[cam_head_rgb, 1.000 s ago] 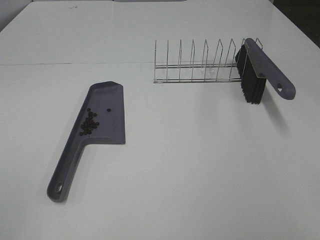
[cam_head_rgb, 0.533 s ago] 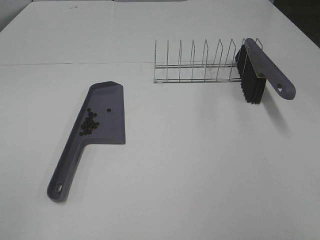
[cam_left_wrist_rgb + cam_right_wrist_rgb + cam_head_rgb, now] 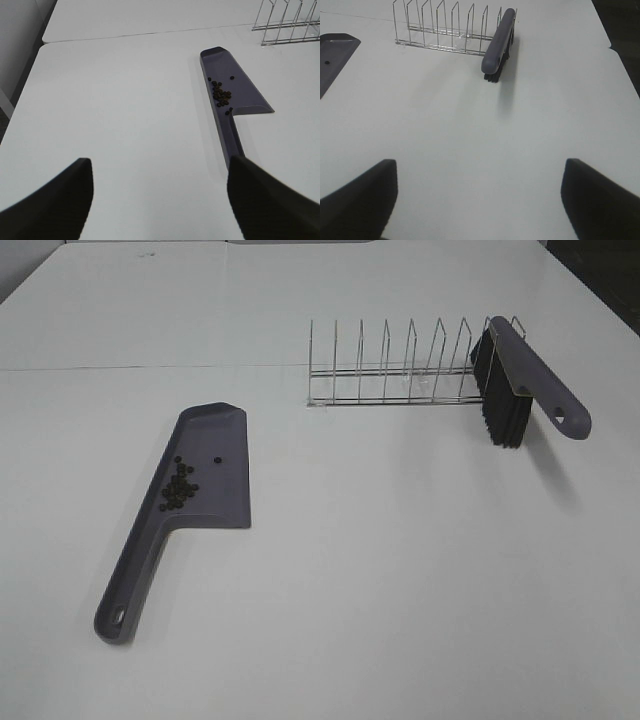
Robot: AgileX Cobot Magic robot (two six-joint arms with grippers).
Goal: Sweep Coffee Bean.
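Observation:
The coffee beans (image 3: 179, 486) lie in a loose cluster on the pan of a grey dustpan (image 3: 215, 475) at the table's left; they also show in the left wrist view (image 3: 221, 95) on the dustpan (image 3: 240, 97). A grey brush (image 3: 522, 375) with black bristles leans in the right end of a wire rack (image 3: 395, 370); the right wrist view shows the brush (image 3: 498, 41) too. My left gripper (image 3: 160, 200) is open and empty, well short of the dustpan handle. My right gripper (image 3: 480, 197) is open and empty, far from the brush. Neither gripper shows in the exterior high view.
The wire rack (image 3: 440, 27) stands at the back of the white table (image 3: 400, 570). A seam runs across the table behind the dustpan. The table's left edge (image 3: 30, 75) drops off in the left wrist view; a dark floor edge (image 3: 620, 50) lies to the left.

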